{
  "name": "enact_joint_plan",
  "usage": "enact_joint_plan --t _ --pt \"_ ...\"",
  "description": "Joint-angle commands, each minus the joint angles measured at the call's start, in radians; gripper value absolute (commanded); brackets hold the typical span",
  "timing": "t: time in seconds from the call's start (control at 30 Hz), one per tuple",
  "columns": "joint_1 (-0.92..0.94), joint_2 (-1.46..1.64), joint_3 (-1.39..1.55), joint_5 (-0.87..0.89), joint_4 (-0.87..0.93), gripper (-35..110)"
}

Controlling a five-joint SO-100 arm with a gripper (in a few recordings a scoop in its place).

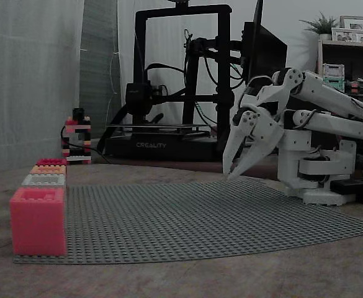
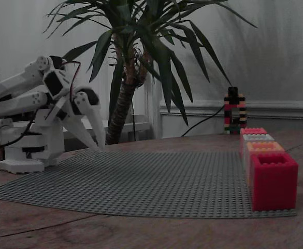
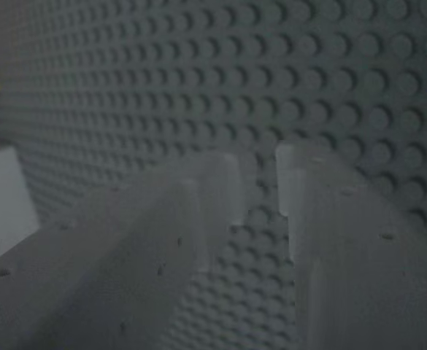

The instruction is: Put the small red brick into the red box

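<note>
The white arm's tool [image 1: 229, 176] points down at the gray bumpy plate [image 1: 187, 217], a bit right of the middle in a fixed view. Its two fingers [image 3: 162, 240] are a little apart, and the plate's bumps show through the gap. The red box [image 1: 38, 220] sits at the lower left, on the plate's corner, far from the tool.
</note>
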Motion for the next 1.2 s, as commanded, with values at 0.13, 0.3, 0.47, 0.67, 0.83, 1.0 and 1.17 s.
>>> enact_joint_plan --t 0.13,0.3,0.47,0.67,0.83,1.0,1.17 --pt "-0.037 0.014 -0.008 0.041 0.012 0" --pt "-0.069 0.012 -0.008 0.078 0.014 0" --pt "-0.071 0.012 -0.008 0.084 0.014 0" --pt "-0.071 0.012 -0.009 0.104 0.015 0" --pt "-0.071 0.012 -0.009 0.129 0.015 0" --pt "-0.071 0.012 -0.009 0.132 0.015 0" --pt "-0.071 0.012 -0.009 0.132 0.015 0"
